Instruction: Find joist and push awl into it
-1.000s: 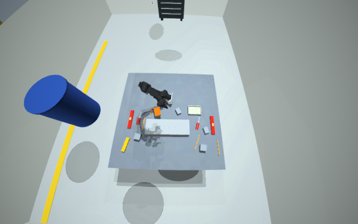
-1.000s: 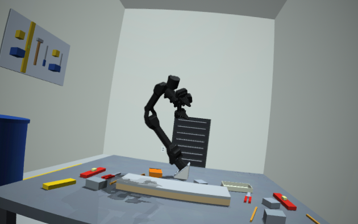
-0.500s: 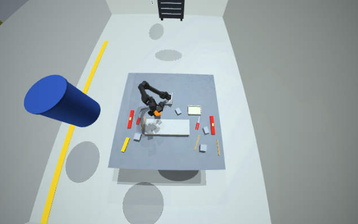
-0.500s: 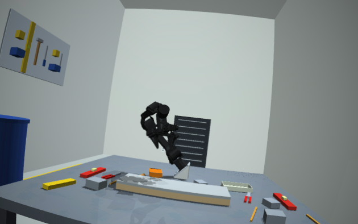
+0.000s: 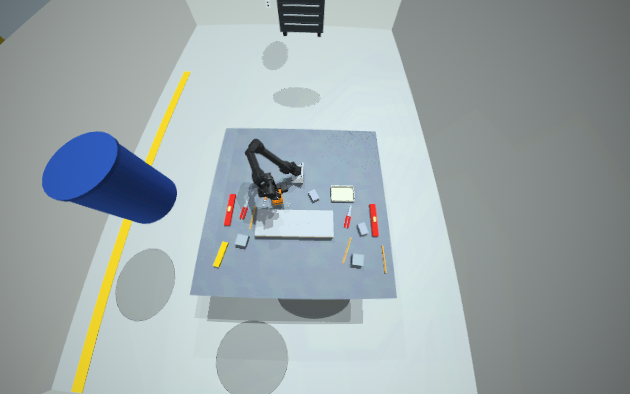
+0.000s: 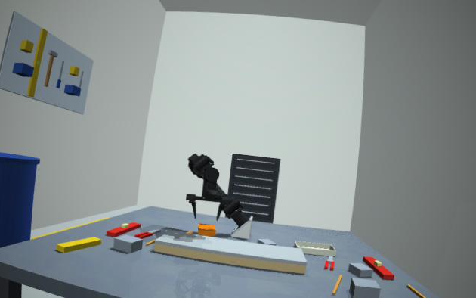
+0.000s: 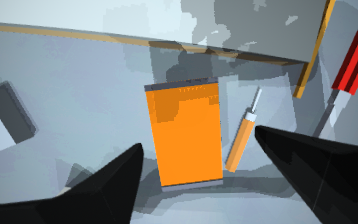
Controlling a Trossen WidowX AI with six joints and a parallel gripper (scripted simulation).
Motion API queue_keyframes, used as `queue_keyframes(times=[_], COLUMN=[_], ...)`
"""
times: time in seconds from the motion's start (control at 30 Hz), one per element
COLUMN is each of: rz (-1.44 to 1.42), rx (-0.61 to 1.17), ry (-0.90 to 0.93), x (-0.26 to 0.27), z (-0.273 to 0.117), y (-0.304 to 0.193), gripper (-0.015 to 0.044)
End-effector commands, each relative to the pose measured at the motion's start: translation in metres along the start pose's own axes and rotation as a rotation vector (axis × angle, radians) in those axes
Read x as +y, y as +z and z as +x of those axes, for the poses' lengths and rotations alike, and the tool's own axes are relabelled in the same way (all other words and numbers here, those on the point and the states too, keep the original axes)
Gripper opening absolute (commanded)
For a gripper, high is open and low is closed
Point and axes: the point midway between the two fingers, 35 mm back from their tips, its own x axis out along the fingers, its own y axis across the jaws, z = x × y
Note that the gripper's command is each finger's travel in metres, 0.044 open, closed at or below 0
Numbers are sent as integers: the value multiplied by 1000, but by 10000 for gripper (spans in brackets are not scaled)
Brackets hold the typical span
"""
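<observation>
The stud finder [image 5: 277, 200] [image 6: 206, 230] [image 7: 187, 140] is an orange block with dark ends, lying on the table behind the panel. My gripper [image 6: 206, 218] [image 7: 199, 139] is open and empty, pointing down above the stud finder. In the wrist view one finger is left of it, the other right of the awl. The awl [image 7: 241, 142] lies beside the stud finder, with an orange handle and thin metal tip. The pale floor panel [image 5: 305, 225] [image 6: 238, 249] [image 7: 80, 17] lies flat; the joist is hidden. The cream tray [image 5: 342, 194] [image 6: 315, 252] looks empty.
A grey block [image 5: 313, 195] [image 7: 10, 117] lies between stud finder and tray. Red pliers [image 5: 243, 212] [image 7: 352, 65], a thin wooden stick [image 5: 252, 218] [image 7: 304, 80] and a red level [image 5: 230, 210] [image 6: 123, 230] lie on the awl's side. More blocks, sticks, pliers and another level [image 5: 374, 220] lie around.
</observation>
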Motion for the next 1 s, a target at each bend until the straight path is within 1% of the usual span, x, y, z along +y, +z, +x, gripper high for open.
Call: queue_keyframes(times=[0.0, 0.43, 0.97], rz=[19, 19, 19], rx=[7, 7, 6], ry=[-7, -6, -3], x=[-1, 9, 9], z=[2, 2, 28], y=[-4, -12, -13], gripper=[440, 440, 440])
